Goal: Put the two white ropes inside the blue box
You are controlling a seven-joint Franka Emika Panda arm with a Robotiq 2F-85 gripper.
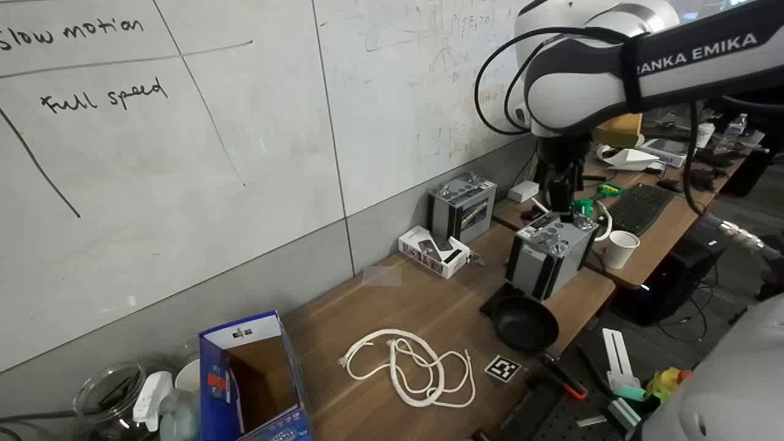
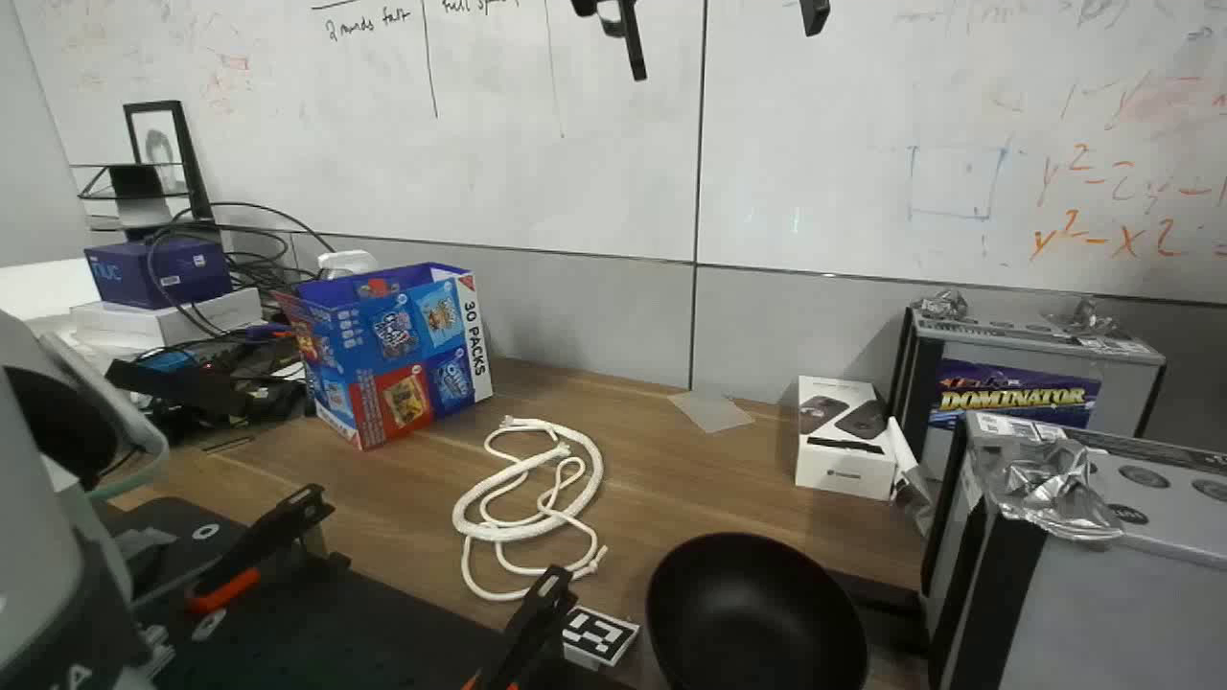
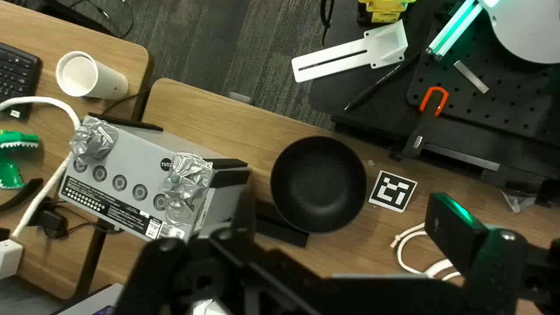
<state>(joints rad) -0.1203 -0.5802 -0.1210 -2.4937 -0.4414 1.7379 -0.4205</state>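
Note:
The two white ropes, a thicker one (image 2: 522,530) and a thinner one (image 2: 494,596), lie in overlapping loops on the wooden table. To one side of them the blue box (image 2: 393,355) stands upright; its open top and brown inside show in an exterior view, where its blue wall (image 1: 214,361) faces outward. High above the table, away from the ropes, hangs my gripper (image 2: 724,43), fingers wide apart with nothing between them. The wrist view looks down between the open fingertips (image 3: 455,232); one finger covers part of the rope loops (image 3: 400,253) there. The box is outside the wrist view.
A black pan (image 3: 318,183) and a marker card (image 3: 392,191) sit near the ropes. Two grey device boxes (image 1: 551,257) and a white phone box (image 2: 844,450) stand farther along. The whiteboard wall (image 1: 245,153) runs behind. A spray bottle (image 1: 153,398) is beside the blue box.

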